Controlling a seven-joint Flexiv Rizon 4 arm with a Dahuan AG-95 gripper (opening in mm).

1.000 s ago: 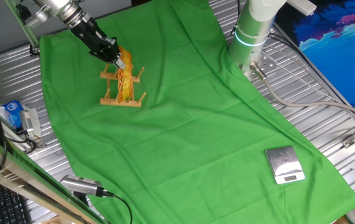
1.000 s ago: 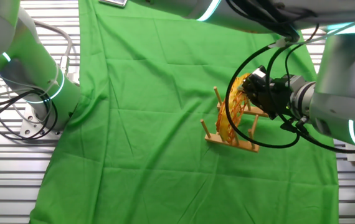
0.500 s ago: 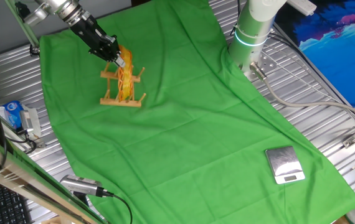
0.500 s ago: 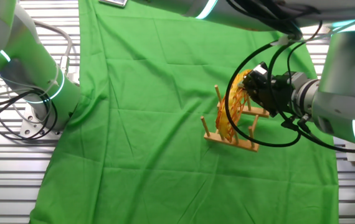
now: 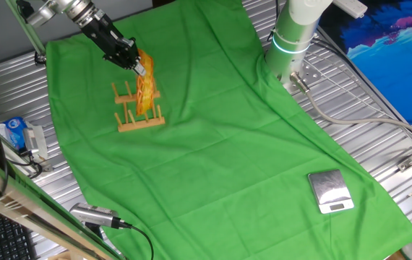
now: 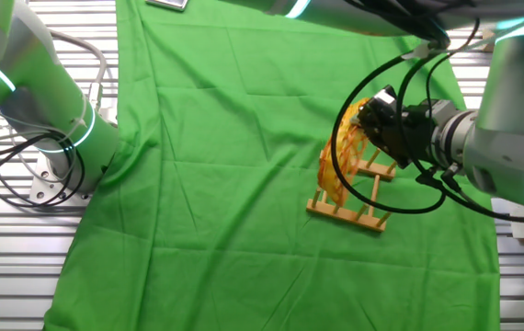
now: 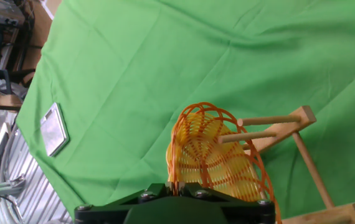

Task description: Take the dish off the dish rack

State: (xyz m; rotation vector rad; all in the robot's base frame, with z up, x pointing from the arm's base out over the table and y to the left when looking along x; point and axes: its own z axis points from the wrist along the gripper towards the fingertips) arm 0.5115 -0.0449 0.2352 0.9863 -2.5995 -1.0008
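The dish (image 5: 145, 88) is an orange-yellow woven oval tray standing on edge. My gripper (image 5: 129, 59) is shut on its upper rim. The dish is raised and tilted, with its lower edge still between the upright pegs of the small wooden dish rack (image 5: 139, 121), which sits flat on the green cloth. In the other fixed view the gripper (image 6: 378, 121) holds the dish (image 6: 343, 161) from the right, above the rack (image 6: 351, 211). In the hand view the fingers (image 7: 159, 189) pinch the dish (image 7: 210, 152), and two rack pegs (image 7: 271, 121) cross in front of it.
A green cloth (image 5: 213, 144) covers the table. A silver scale (image 5: 330, 191) lies near its front right corner and also shows in the hand view (image 7: 54, 129). A second arm's base (image 5: 293, 36) stands at the back. Cables and a box lie at the left edge (image 5: 18, 137).
My gripper has risen with the dish in it. The dish has come partway up out of the pegs. The rack, dragged and tilted before, now lies flat and turned a little.
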